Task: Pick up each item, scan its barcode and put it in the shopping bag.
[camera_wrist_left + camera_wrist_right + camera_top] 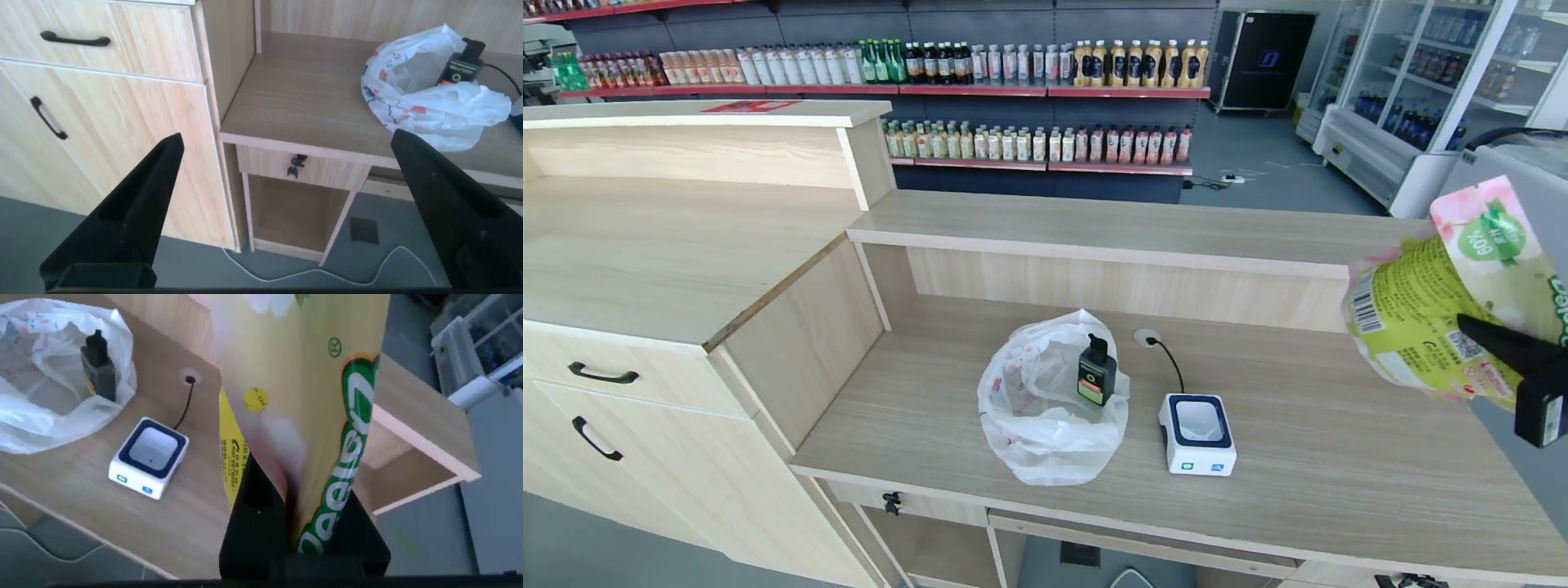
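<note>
My right gripper (1515,351) is shut on a yellow-green and pink snack pouch (1445,294), held in the air at the right, above the counter. The pouch (302,416) hangs between the black fingers (257,514) in the right wrist view. A white plastic shopping bag (1045,400) lies on the counter with a dark bottle (1097,371) standing in it. Just right of the bag sits the white barcode scanner (1197,433), cabled to a hole in the counter. My left gripper (286,212) is open, raised at the left in front of the counter, higher than its top, with nothing between its fingers.
The wooden checkout counter (1339,457) has a raised back ledge (1135,229). A taller cabinet with drawers (605,376) stands at the left. Shelves of bottles (1045,73) and fridges (1413,90) line the room behind.
</note>
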